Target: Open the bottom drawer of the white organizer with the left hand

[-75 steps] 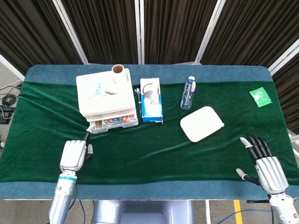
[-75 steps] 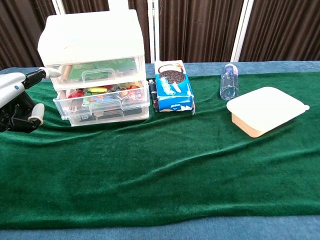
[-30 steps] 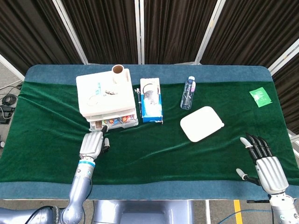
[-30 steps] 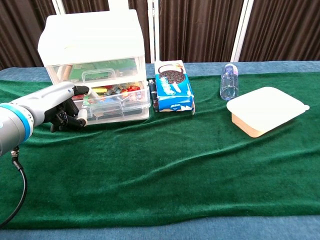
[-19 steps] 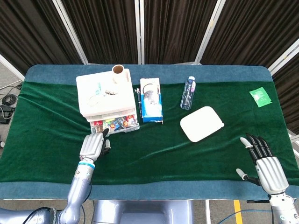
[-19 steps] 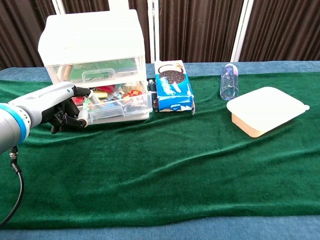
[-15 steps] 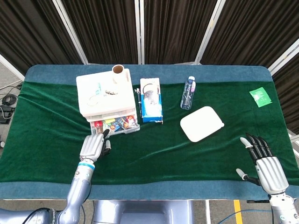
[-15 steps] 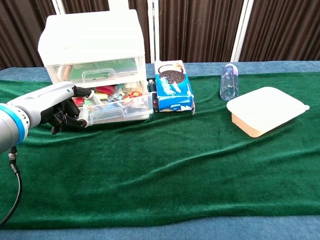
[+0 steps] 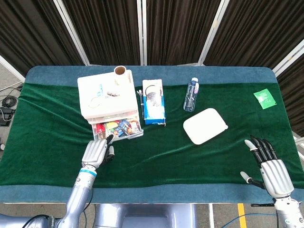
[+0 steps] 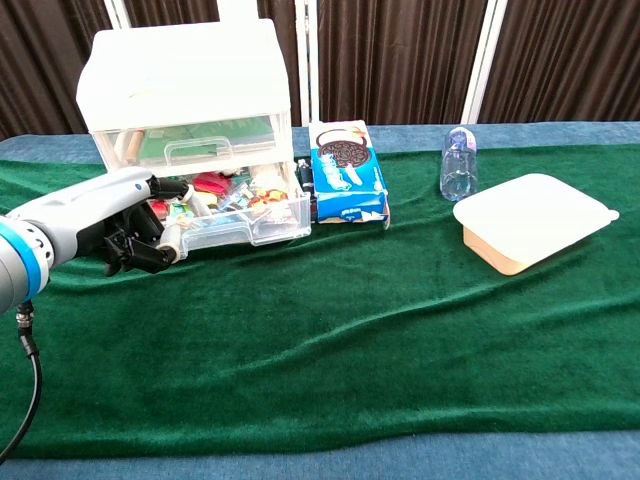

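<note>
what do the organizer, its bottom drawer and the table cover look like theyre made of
White organizer: looks like plastic, with an opaque white, smooth shell.
Bottom drawer: seemingly clear plastic, since the colorful contents show through its front wall; the left hand is at its left end.
Table cover: probably a velvet-like fabric, deep green, with soft wrinkles and a napped sheen.
</note>
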Motion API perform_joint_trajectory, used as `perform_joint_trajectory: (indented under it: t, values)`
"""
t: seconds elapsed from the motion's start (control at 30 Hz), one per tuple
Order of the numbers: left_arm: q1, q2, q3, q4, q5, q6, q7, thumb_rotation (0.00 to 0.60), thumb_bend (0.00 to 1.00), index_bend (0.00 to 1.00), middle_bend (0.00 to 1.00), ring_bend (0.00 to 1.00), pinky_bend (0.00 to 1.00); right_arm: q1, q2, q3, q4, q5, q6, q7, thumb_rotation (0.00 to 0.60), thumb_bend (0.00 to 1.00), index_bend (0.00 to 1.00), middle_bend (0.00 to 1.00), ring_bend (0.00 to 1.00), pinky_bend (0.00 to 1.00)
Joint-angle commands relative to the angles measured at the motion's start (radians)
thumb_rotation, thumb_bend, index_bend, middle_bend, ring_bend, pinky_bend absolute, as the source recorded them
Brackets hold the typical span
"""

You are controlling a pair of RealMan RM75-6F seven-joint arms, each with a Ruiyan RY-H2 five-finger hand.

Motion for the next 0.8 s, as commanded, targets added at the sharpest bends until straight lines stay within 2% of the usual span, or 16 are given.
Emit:
perform_joint_trajectory:
  t: [0.03, 0.8]
  values:
    - [-0.001, -0.001, 0.005, 0.0, 0.001, 0.002, -0.001, 0.6, 0.78, 0.28, 0.89, 0.75, 0.73, 0.0, 0.0, 0.0, 0.0, 0.0, 0.001, 0.0, 0.6, 0.08, 0.0, 0.0, 0.0, 0.0]
    - [-0.005, 0.004, 0.036, -0.021, 0.018, 0.012, -0.014, 0.6, 0.78, 0.29, 0.89, 0.75, 0.73, 0.0, 0.0, 0.0, 0.0, 0.0, 0.0, 0.0, 0.6, 0.09, 0.0, 0.0, 0.0, 0.0]
